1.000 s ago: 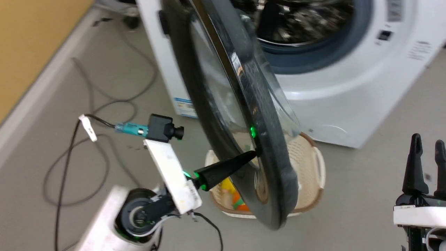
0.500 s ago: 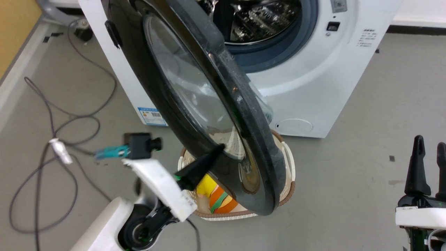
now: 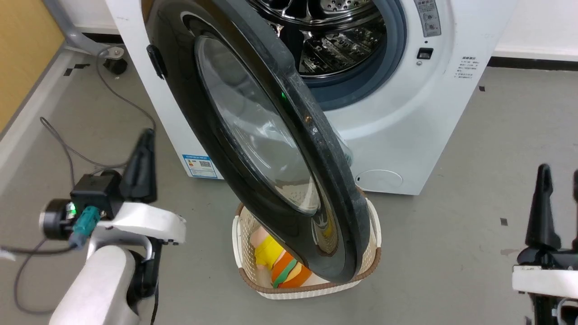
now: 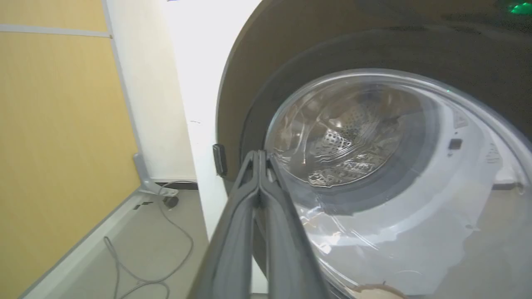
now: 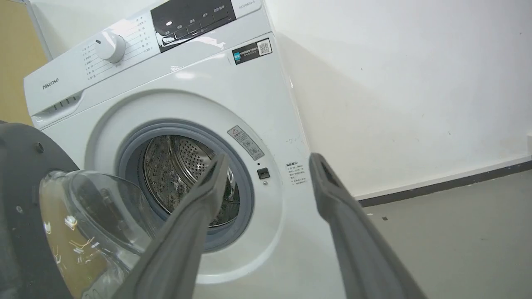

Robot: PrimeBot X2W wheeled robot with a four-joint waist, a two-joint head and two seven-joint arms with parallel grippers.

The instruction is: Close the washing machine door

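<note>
Change: left gripper (image 3: 145, 140) has been drawn back off the washing machine door (image 3: 253, 135), now well apart at lower left.
Washing machine (image 3: 406, 135): drum exposed.
Door: left half open, swung out over the basket (image 3: 237, 234).
Basket: coloured cloth, seemingly, is seen inside.
Left gripper: fingers pressed together, empty.
Right gripper (image 3: 560, 174): fingers spread, empty.

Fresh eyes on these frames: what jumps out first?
The big black washing machine door hangs half open mid-frame in the head view, before the white washing machine and its steel drum. Under it sits a laundry basket holding something yellow and orange; the left end effector, shut, is off to its left.
</note>
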